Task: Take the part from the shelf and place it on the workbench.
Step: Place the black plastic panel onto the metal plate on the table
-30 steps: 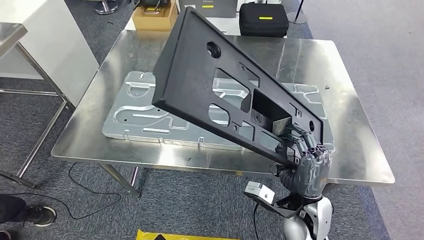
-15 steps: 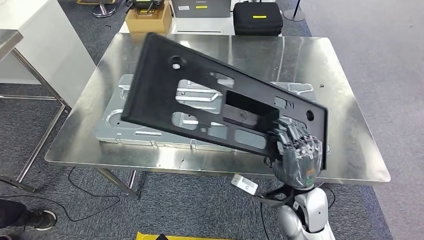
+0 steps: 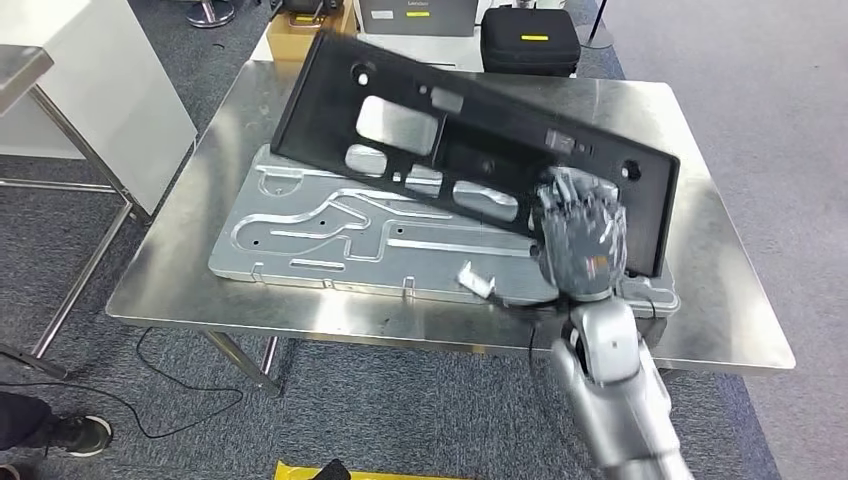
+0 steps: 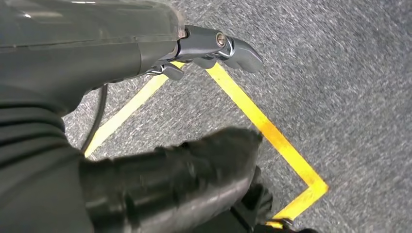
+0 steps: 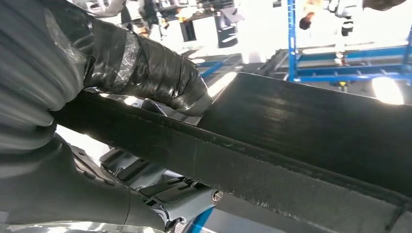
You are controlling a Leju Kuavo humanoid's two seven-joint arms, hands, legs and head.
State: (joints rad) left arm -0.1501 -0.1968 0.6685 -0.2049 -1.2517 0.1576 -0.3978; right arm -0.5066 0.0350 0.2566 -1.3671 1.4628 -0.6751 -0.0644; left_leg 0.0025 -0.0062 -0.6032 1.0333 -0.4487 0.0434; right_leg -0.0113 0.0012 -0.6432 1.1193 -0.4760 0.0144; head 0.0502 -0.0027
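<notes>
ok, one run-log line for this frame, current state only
phase: placing | right hand: grips black panel, tilted over workbench, above silver plate | left hand: hangs over carpet, holding nothing, fingers unclear | placed: not yet

A long black panel (image 3: 470, 150) with cut-out openings spans the upper middle of the frame. It tilts above the steel table (image 3: 700, 310).

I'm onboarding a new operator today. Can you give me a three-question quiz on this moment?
1. True or false: the long black plastic panel with cut-outs lies flat on the steel workbench.
2. Which hand grips it? A) left B) right
3. Fill in: beneath the panel lies a silver stamped metal ___.

Key: 1 false, it is held tilted; 2 B; 3 plate.
</notes>
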